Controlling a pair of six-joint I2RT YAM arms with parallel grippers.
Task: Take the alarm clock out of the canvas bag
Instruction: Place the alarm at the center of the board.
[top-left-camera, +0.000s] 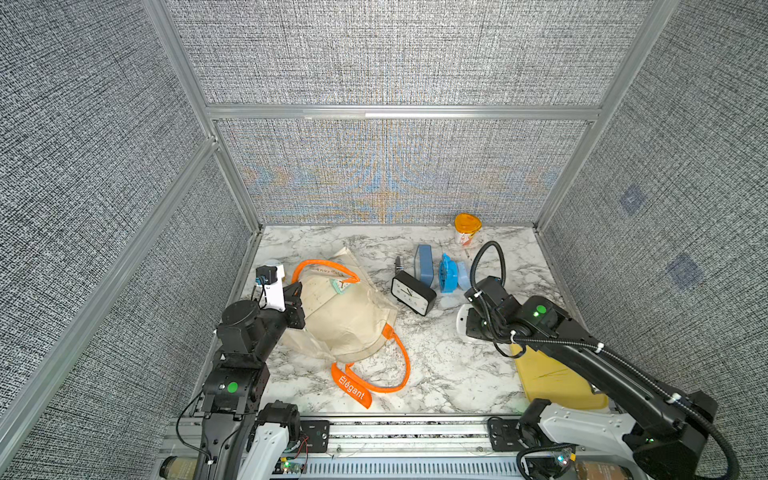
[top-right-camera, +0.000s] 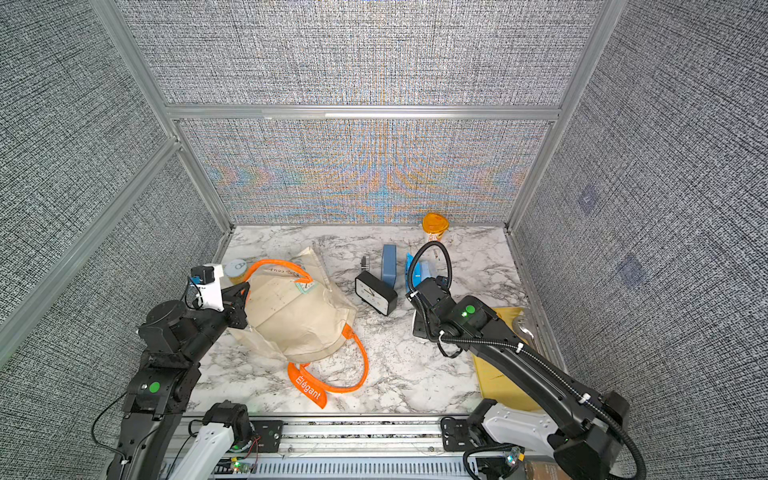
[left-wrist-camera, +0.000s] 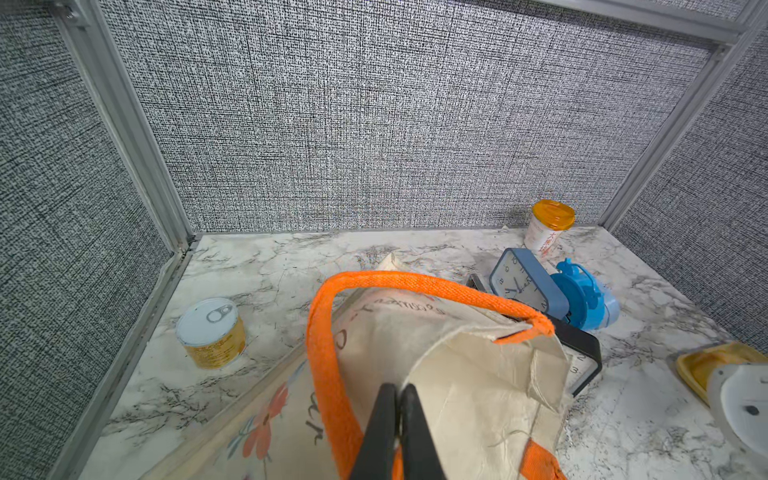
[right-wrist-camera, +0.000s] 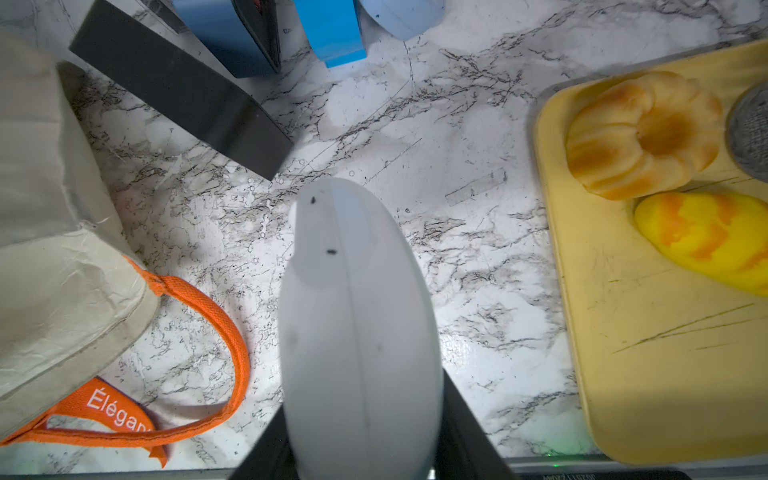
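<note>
Marble-patterned table (top-left-camera: 436, 365) inside grey woven walls carries everything. The canvas bag (top-left-camera: 345, 324) slumps toward the table's left edge. The left gripper (left-wrist-camera: 398, 419) is pinched together on its cloth rim, just beside the orange handle (left-wrist-camera: 328, 332).

The white, rounded alarm clock (right-wrist-camera: 353, 291), as I judge it to be, is out of the bag. It is clamped between the jaws of the right gripper (right-wrist-camera: 361, 415) on the right half of the table. In the right wrist view it is seen edge-on, and its long axis runs straight out from the gripper, away from the wrist.

It sits over bare marble between the black clock (top-left-camera: 413, 293) and the yellow tray (right-wrist-camera: 623, 374), apart from both and well clear of the bag. I cannot tell whether its lower edge touches the table.

A teal alarm clock is still in the bag, so setting this one down is only the next step, and that falls to the right arm. The free spot lies directly beneath the clock, so a straight descent should do, with care not to drift toward the black clock's corner.
</note>
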